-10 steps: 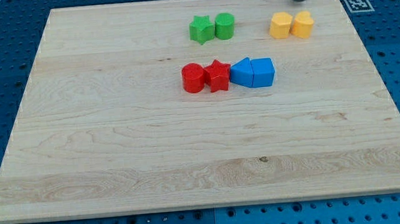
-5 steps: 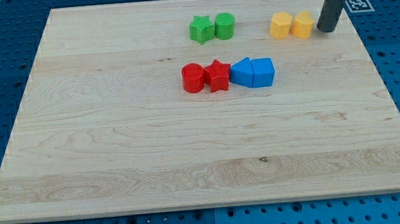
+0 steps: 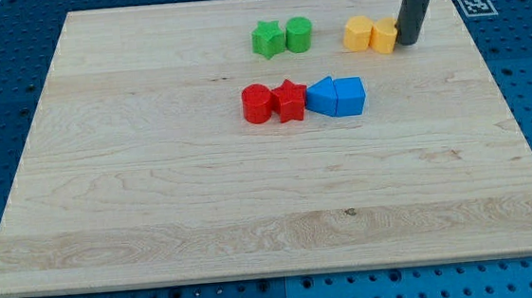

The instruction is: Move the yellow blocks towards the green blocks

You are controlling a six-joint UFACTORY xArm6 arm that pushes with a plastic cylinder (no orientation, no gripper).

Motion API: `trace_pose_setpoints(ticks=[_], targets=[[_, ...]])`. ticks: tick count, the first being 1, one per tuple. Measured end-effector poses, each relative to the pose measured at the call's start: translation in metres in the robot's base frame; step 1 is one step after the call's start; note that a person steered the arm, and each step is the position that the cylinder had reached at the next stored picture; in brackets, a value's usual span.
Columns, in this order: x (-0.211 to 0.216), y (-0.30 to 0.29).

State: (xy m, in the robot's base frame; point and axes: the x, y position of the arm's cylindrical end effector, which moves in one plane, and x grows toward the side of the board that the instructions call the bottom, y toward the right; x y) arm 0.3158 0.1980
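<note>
Two yellow blocks sit side by side near the view's top right: a left yellow block (image 3: 359,33) and a right yellow block (image 3: 385,36), touching each other. My tip (image 3: 408,41) rests against the right side of the right yellow block. To their left stand a green star (image 3: 267,39) and a green cylinder (image 3: 299,34), touching each other. A gap of bare wood separates the green cylinder from the left yellow block.
A row of a red cylinder (image 3: 258,103), a red star (image 3: 289,100) and two blue blocks (image 3: 322,97) (image 3: 349,96) lies below the green and yellow pairs. The wooden board (image 3: 156,196) sits on a blue pegboard; a marker tag (image 3: 474,5) lies at the top right.
The rod came down from the view's top to the right of the yellow blocks, then moved left. Both yellow blocks have slid left toward the green blocks.
</note>
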Motion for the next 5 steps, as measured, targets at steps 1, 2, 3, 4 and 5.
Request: trace_pose_setpoints(ticks=[1, 2, 3, 4, 5], targets=[[0.000, -0.015], [-0.002, -0.024], [-0.016, -0.024], [-0.027, -0.024], [-0.027, -0.024]])
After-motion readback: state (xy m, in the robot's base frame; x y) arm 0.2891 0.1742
